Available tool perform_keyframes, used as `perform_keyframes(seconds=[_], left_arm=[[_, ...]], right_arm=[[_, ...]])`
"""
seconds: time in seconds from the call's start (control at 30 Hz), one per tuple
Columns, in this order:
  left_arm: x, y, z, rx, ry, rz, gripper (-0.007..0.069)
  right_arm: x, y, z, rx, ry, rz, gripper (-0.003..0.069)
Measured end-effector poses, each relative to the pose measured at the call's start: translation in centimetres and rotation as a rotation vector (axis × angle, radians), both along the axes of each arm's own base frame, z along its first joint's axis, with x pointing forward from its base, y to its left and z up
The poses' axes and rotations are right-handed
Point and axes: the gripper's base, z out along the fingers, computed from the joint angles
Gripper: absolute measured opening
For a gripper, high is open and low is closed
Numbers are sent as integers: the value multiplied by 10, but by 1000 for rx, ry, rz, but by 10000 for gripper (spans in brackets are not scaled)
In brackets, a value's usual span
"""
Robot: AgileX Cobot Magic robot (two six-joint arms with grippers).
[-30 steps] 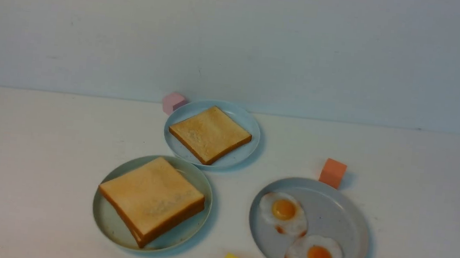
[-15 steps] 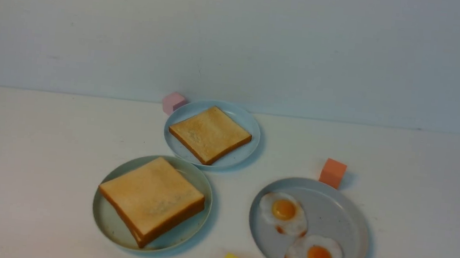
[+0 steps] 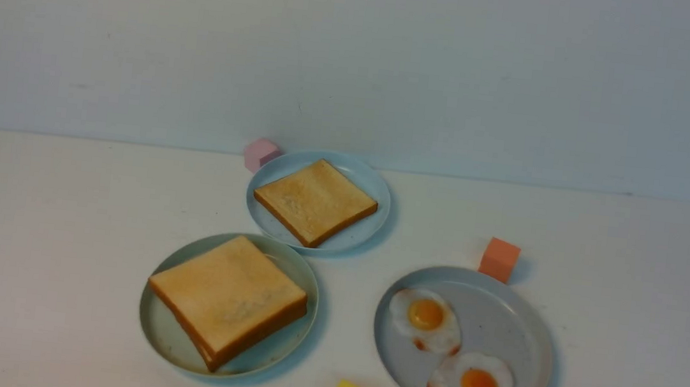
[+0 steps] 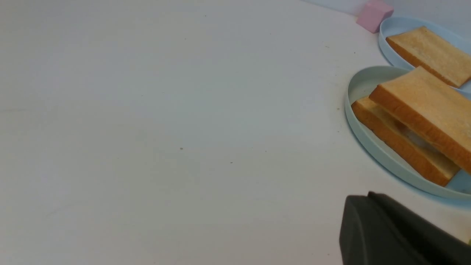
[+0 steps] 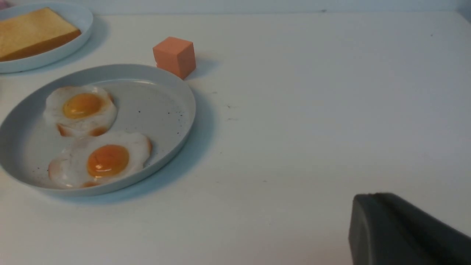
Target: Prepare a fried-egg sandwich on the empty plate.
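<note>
Hiding fried egg (image 4: 417,138) between toast, barely visible

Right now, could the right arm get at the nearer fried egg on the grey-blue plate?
Probably yes. The nearer fried egg lies flat and uncovered on the grey-blue plate, beside the other fried egg. The orange cube sits beyond the rim, and the table in between is bare.

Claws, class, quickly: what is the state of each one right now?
Left claw: closed, holding nothing.
Right claw: closed, holding nothing.
</note>
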Motion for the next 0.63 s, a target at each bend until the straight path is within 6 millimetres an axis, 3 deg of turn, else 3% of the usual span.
perform_keyframes(seconds=[0.63], left_arm=[[0, 0, 0, 0, 0, 0, -1]], right_arm=[[0, 0, 0, 0, 0, 0, 46]])
